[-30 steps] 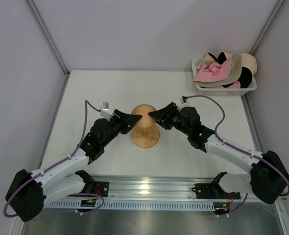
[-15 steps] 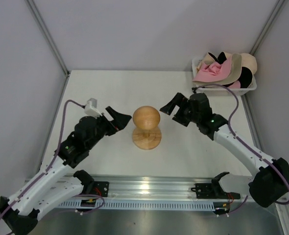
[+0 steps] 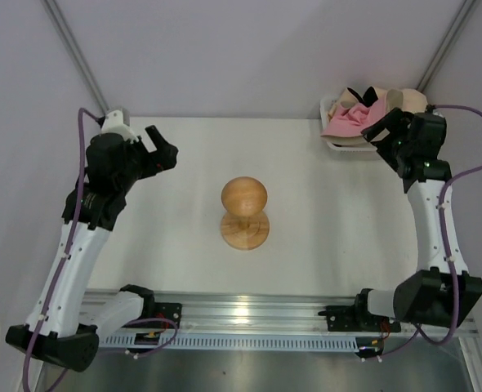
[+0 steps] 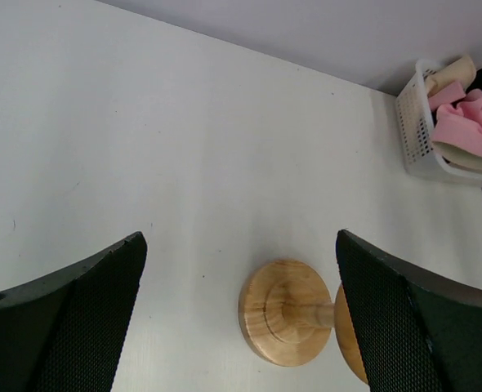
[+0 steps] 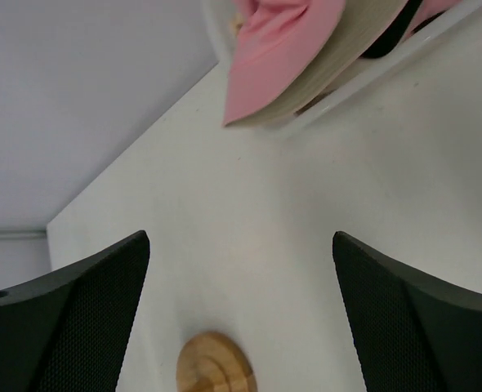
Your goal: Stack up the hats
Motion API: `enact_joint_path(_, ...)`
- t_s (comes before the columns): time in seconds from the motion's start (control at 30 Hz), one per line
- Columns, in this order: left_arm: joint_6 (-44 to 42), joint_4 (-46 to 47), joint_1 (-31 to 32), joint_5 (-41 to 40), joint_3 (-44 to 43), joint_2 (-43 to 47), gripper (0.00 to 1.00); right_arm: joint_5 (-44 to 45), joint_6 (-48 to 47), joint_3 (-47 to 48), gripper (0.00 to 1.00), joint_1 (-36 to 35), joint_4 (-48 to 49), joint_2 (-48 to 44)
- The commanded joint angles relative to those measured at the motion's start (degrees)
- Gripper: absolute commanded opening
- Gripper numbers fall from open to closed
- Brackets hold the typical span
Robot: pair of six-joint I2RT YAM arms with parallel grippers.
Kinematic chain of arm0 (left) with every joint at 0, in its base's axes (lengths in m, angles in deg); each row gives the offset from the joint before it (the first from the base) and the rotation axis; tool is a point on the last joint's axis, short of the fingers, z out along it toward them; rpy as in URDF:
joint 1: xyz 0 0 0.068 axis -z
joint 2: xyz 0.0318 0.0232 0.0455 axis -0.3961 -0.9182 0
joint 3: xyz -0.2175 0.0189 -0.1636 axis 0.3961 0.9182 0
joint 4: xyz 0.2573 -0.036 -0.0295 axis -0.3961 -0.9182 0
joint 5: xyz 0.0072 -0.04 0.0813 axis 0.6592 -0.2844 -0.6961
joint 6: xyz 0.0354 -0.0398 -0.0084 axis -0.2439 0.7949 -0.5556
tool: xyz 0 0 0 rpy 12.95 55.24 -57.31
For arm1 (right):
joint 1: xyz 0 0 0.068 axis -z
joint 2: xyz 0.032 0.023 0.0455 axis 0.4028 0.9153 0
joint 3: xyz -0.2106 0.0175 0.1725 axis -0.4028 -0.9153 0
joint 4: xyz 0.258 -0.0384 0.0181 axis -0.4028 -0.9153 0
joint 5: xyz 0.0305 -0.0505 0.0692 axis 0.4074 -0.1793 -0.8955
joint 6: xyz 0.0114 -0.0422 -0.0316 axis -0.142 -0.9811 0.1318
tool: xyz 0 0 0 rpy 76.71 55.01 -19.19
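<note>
White counter (image 3: 184,163), walled on three sides. My left arm (image 3: 69,245) runs up the left edge and my right arm (image 3: 433,212) runs up the right edge, so they're well apart. White lattice basket (image 4: 414,135) sits in the far right corner of the counter. The hats (image 3: 363,110) are all bunched in that basket, none on the counter. The pink hat (image 3: 347,121) is crumpled on top at the left with its brim hanging over the rim, a beige brim (image 5: 363,41) sits right under it, there are bits of black (image 3: 357,96) behind, and a pale peach one (image 3: 417,100) is at the back right. Can't tell how many hats there are in total. Wooden mushroom stand (image 3: 244,214) is upright at mid-counter, round head bare, nothing on it, well apart from the basket and from both hands. Left hand (image 3: 161,144) is raised over the far left of the counter and faces the stand. Its fingers (image 4: 78,318) are spread wide, with only counter and the stand's base between them, holding nothing. Right hand (image 3: 380,129) is at the basket's near-right side, and from above it hides part of the rim. It's spread wide too, nothing gripped; its wrist view shows counter and the stand's base between the fingers (image 5: 404,318), with the pink brim beyond their tips and apart from them.
</note>
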Motion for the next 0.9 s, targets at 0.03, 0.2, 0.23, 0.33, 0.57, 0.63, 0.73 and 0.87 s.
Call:
enact_joint_path(0.03, -6.0, -0.7, -1.9, 6.5, -3.3, -4.5, 1.00, 1.4, -4.6, 8.9, 0.91, 5.2, 2.5, 9.9)
enact_joint_path(0.2, -6.7, 1.6, -3.0, 8.2, -3.0, -6.6, 1.00, 1.5, -6.5, 15.6, 0.90, 5.2, 8.3, 20.3)
enact_joint_path(0.23, -6.9, 1.4, -3.3, 8.1, -3.0, -6.8, 0.99, 2.0, -7.6, 18.6, 0.89, 5.2, 8.1, 23.9)
enact_joint_path(0.33, -6.9, 1.4, -3.6, 8.0, -2.4, -6.7, 1.00, 3.7, -9.5, 25.7, 0.87, 5.2, 6.1, 29.3)
enact_joint_path(0.57, -6.7, 1.2, -5.4, 7.9, -0.5, -7.8, 1.00, 6.7, -13.3, 40.1, 0.85, 5.3, -1.1, 43.8)
enact_joint_path(0.63, -6.4, 1.4, -5.9, 8.4, -0.5, -8.1, 1.00, 8.2, -13.7, 41.1, 0.85, 5.4, -1.0, 45.2)
enact_joint_path(0.73, -5.6, 1.9, -6.4, 9.6, -0.7, -9.2, 0.99, 7.2, -13.7, 42.2, 0.78, 5.4, 0.4, 47.2)
enact_joint_path(0.87, -5.3, 1.8, -6.7, 11.1, -2.0, -10.3, 0.99, 8.1, -13.9, 44.9, 0.73, 5.4, 0.5, 50.4)
